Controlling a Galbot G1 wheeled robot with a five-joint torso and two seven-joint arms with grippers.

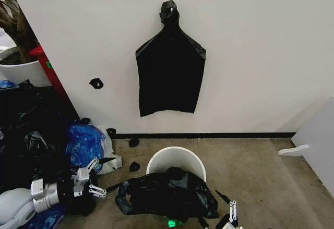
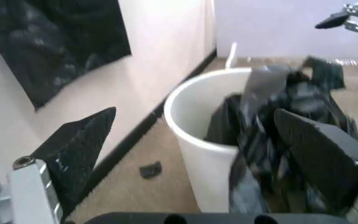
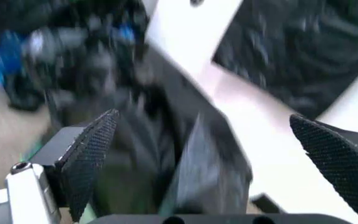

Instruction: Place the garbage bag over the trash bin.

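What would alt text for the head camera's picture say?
A crumpled black garbage bag lies draped over the near side of a round white trash bin on the floor by a wall. The left pincer and right pincer flank it, both open.

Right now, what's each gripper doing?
Left gripper: open, empty, beside the garbage bag.
Right gripper: open, empty, by the bag's other side.

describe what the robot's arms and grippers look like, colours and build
The left arm has a rounded white shell, then a silver metal wrist ring and a black section. The left gripper is silver-white metal with flat black fingers whose pads are finely textured. The right gripper has the same silver-white links and black, pointed, dimpled fingers. No cables or markings are visible.
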